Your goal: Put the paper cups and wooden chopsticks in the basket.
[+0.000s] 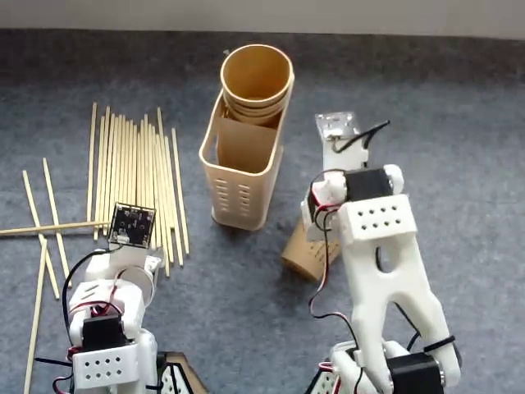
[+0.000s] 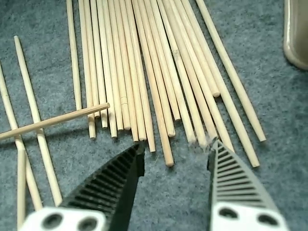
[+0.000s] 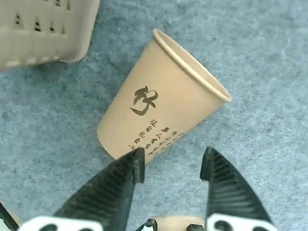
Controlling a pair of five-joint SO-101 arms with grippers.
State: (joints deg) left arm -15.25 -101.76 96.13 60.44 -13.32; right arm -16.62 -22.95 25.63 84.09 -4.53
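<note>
— Grey, felt-like cloth covers your bench (image 1: 459, 98). The cream basket (image 1: 238, 193) stands upright near the middle, and a stack of paper cups (image 1: 256, 78) is nested in its far compartment, rims rising above the wall.

— Agreed. You also have a single paper cup (image 3: 159, 106) lying on its side on the cloth, just beside the basket's near right corner and partly under your right arm in the high view. Its open mouth points away from the basket.

— Your right pincer (image 3: 173, 153) hangs over that cup's base end with its fingers partly open. Whether the dark fingertip touches the cup, you cannot tell from the wrist camera.

— On the other side, a row of wooden chopsticks (image 1: 135, 164) lies flat and roughly parallel on the cloth, left of the basket and apart from it.

— Your left pincer (image 2: 176, 147) sits over the near ends of that row, partly open, one tip close to the stick ends.

— Note the crosswise chopstick (image 2: 53, 120): it rests across several others at the row's left edge. A few loose chopsticks (image 1: 49, 201) are scattered farther left, some overlapping.
</note>
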